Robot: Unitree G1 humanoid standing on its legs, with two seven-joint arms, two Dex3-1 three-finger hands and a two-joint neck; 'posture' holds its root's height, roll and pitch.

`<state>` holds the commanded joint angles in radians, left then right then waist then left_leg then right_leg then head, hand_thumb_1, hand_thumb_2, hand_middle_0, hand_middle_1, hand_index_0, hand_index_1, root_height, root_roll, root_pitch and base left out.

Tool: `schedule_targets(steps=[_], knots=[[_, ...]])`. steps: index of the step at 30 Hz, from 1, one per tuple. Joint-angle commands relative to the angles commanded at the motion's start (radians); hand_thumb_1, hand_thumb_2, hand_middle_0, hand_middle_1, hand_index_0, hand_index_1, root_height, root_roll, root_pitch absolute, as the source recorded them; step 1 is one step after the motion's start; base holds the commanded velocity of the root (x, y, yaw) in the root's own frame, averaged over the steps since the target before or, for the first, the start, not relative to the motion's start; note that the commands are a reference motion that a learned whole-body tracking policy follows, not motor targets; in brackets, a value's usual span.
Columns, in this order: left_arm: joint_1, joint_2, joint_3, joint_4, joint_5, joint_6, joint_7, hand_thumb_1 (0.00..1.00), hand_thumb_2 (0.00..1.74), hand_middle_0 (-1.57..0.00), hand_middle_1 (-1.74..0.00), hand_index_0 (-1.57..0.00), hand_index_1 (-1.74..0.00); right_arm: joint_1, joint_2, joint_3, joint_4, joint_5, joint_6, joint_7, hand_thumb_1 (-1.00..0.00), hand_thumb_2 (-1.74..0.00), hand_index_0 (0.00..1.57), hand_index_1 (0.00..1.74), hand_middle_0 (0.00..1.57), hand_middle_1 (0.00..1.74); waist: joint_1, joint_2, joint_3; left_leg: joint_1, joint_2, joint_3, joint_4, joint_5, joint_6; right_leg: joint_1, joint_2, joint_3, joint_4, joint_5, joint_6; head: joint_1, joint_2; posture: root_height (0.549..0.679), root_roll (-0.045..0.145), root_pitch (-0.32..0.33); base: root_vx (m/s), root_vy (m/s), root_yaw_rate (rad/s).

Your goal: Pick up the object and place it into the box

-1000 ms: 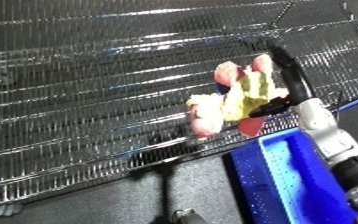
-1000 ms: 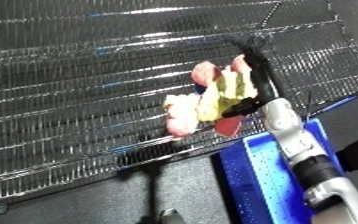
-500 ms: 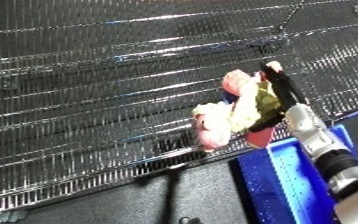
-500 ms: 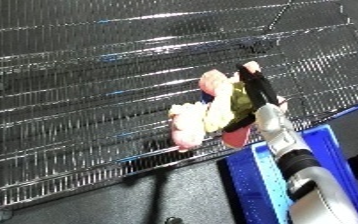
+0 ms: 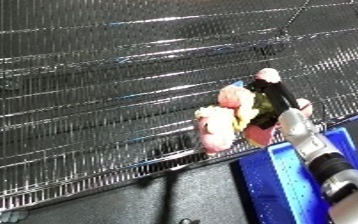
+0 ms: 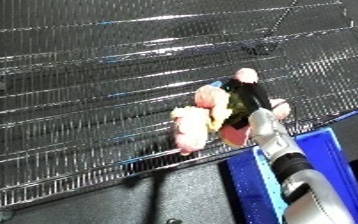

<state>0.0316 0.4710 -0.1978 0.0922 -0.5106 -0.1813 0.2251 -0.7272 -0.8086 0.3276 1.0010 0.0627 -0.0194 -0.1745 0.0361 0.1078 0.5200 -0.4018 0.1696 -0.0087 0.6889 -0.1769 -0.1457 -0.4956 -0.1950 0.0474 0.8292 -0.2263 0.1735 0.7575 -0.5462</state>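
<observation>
The right hand [image 5: 269,100] curls its black fingers around a pink and yellow plush toy [image 5: 233,120], holding it above the wire shelf [image 5: 95,75], just left of the blue bin [image 5: 278,185].

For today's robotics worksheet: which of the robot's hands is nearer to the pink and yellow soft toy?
Right. The right hand is curled round the pink and yellow soft toy, holding it over the wire shelf beside the blue bin. The left hand shows in neither view.
</observation>
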Motion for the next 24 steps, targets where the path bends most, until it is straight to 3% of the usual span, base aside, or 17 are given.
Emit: schedule_targets(steps=[3, 13, 24], knots=[[0.002, -0.002, 0.001, 0.003, 0.003, 0.002, -0.001, 1.00, 1.74, -1.57, -1.74, -1.57, -1.74, 0.006, 0.006, -0.004, -0.009, -0.003, -0.002, -0.004, -1.00, -1.74, 1.57, 1.74, 1.57, 1.74, -0.002, -0.003, 0.000, 0.003, 0.002, 0.001, -0.002, 0.000, -0.0007, 0.004, 0.0008, -0.001, -0.002, 0.000, 0.0002, -0.001, 0.000, 0.619, 0.040, -0.077, 0.006, -0.001, -0.011], [0.002, 0.000, 0.011, 0.014, -0.004, -0.003, 0.000, 1.00, 1.74, -1.57, -1.74, -1.57, -1.74, 0.009, -0.006, -0.026, -0.061, 0.014, -0.004, -0.031, -1.00, -1.74, 1.57, 1.74, 1.57, 1.74, -0.008, -0.010, 0.000, 0.032, 0.010, 0.013, -0.036, 0.006, -0.0064, 0.031, -0.0037, -0.007, -0.032, 0.007, 0.0035, 0.038, 0.013, 0.622, 0.041, -0.083, -0.003, -0.001, -0.012], [-0.008, 0.002, 0.026, 0.032, 0.009, 0.005, 0.007, 1.00, 1.74, -1.57, -1.74, -1.57, -1.74, 0.149, -0.122, -0.220, -0.363, 0.046, -0.039, -0.130, -1.00, -1.74, 1.57, 1.74, 1.57, 1.74, -0.046, -0.016, 0.000, 0.060, 0.014, 0.022, -0.023, 0.004, -0.0032, 0.055, -0.0110, 0.000, -0.022, 0.015, 0.0047, 0.151, 0.008, 0.619, 0.047, -0.119, -0.003, 0.001, -0.029]])
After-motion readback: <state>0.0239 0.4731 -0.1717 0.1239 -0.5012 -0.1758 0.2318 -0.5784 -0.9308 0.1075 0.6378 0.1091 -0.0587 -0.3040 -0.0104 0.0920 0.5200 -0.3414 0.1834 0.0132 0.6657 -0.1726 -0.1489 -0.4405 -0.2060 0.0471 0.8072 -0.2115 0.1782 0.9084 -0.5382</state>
